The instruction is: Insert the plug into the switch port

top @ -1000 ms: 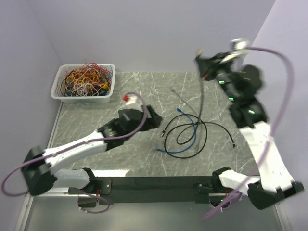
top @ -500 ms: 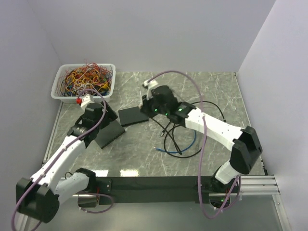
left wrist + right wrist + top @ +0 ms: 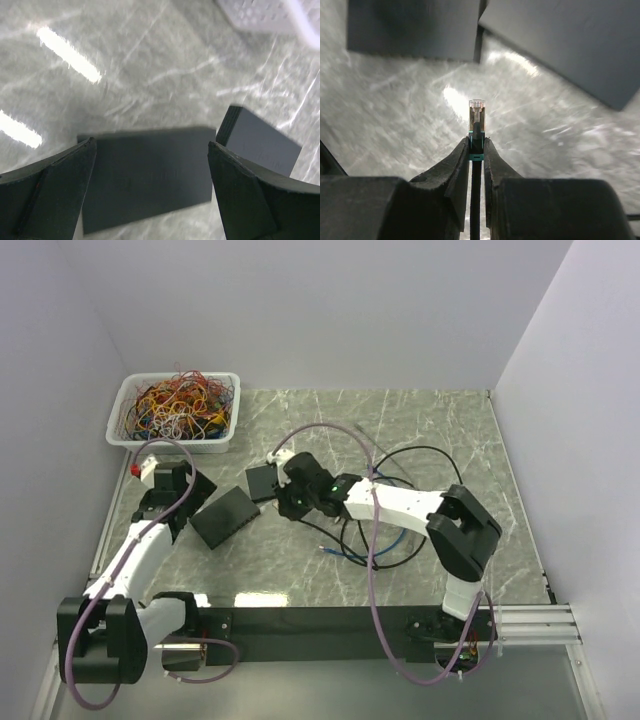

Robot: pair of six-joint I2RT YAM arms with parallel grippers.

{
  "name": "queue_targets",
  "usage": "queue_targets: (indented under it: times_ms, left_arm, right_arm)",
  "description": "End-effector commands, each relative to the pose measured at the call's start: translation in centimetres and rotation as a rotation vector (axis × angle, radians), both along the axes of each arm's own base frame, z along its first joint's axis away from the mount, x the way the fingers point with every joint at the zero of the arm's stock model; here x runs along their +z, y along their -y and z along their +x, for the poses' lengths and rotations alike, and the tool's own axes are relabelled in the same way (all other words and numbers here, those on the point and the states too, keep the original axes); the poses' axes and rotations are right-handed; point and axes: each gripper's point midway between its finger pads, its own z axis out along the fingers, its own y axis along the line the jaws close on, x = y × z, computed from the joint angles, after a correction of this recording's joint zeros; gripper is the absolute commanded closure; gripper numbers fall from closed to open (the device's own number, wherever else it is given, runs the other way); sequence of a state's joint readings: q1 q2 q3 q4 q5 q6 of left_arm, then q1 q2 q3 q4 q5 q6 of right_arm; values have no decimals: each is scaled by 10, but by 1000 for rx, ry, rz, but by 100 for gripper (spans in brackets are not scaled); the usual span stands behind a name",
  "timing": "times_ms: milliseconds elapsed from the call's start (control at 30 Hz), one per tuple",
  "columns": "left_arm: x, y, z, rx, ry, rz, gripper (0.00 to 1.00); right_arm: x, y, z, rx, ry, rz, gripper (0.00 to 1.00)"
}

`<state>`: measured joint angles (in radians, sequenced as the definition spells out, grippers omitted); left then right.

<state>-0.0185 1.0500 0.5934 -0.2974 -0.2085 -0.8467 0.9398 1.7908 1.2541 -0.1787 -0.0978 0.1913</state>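
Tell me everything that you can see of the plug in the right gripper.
The plug is a small modular connector with a clear plastic tip and a teal boot on a black cable. The right gripper pinches it at the boot, jaws nearly shut. It points left, above the marble table, toward a dark box and a second box, touching neither.

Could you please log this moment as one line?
left gripper: open above flat dark grey switch box | right gripper: shut on clear-tipped black cable plug | plug: not yet inserted

Bin (image 3: 172,445) at far left; smaller box (image 3: 262,480) behind larger box (image 3: 225,516); cable coil (image 3: 340,556) to their right.
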Motion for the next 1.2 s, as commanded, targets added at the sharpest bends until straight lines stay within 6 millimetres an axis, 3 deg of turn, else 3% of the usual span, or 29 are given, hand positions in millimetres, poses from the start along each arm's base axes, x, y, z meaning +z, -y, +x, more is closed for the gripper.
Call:
queue_targets:
  times_ms: [0,133,333,700,900,1167]
  left_arm:
    - [8,-12,21,60,103,16,1]
    - [-5,-14,34,58,108,32,1]
    - [-21,-1,55,-24,86,12,1]
    - [-35,-6,69,-77,47,40,1]
    - [-48,13,50,-110,27,-58,4]
    - [-38,28,27,-132,57,-124,5]
  right_arm:
    - [-2,-22,-18,64,-13,31,100]
    - [-19,-31,-24,87,-44,-3,100]
    - [-37,-37,-26,114,-78,-56,100]
    - [-48,-44,-22,122,-78,-105,100]
    - [-53,-39,-23,109,-67,-129,100]
    - [-61,-35,-39,122,-39,-192,100]
